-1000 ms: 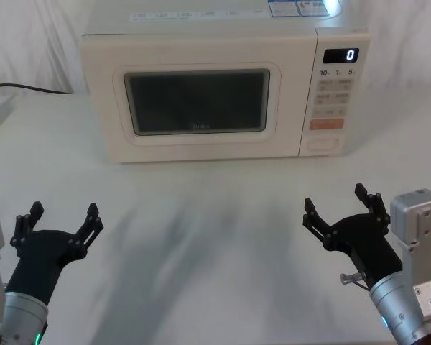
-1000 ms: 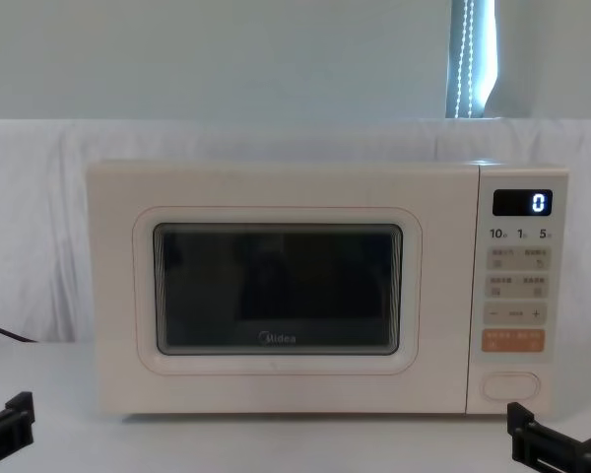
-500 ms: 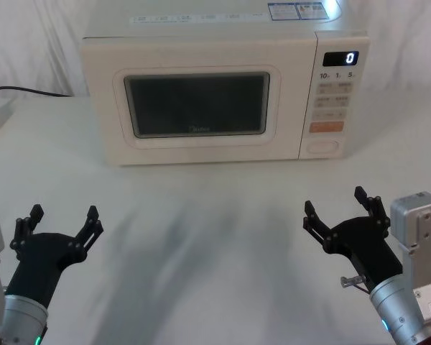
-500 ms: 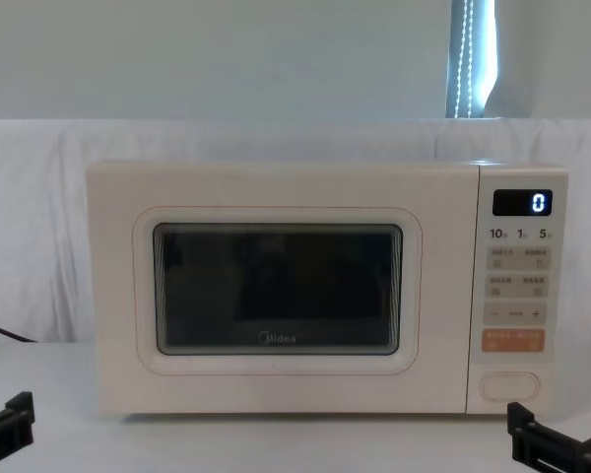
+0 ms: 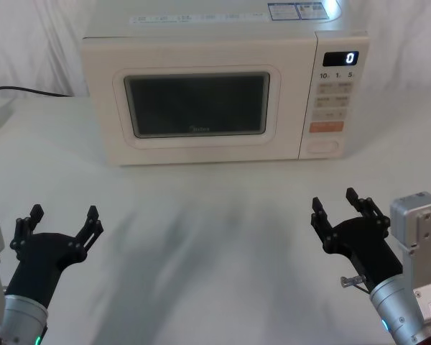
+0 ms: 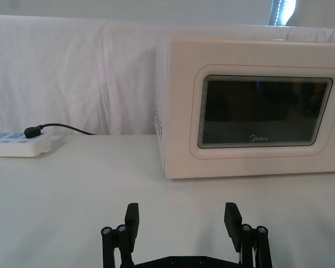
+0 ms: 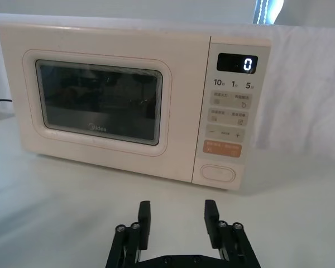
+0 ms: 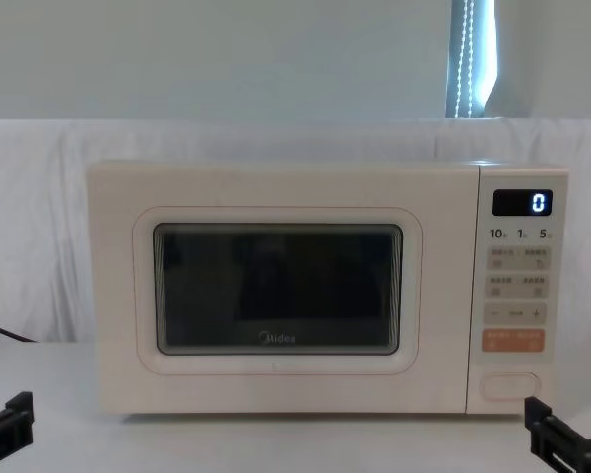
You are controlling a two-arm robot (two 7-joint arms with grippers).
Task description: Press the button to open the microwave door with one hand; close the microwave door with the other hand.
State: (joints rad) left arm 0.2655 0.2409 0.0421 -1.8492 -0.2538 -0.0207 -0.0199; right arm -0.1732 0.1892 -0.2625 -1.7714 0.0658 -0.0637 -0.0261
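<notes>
Cream microwave door (image 5: 195, 103) with dark glass window sits shut at the table's far side; you've got the cream oval button (image 5: 323, 146) untouched at its right. Right gripper (image 5: 340, 208) and left gripper (image 5: 62, 219) hover near you, well apart from it, fingers spread, holding nothing.

One microwave (image 5: 201, 86) is sitting near the table's (image 5: 215, 237) far edge, carrying one door (image 5: 197, 100), one oval button (image 5: 323, 146), one orange key (image 5: 326, 126) and one lit display (image 5: 341, 57). Two grippers, left (image 5: 61, 223) and right (image 5: 341, 208), are hovering over the near edge. One power strip (image 6: 17, 146) is lying at the left edge, holding one black plug (image 6: 32, 132).
</notes>
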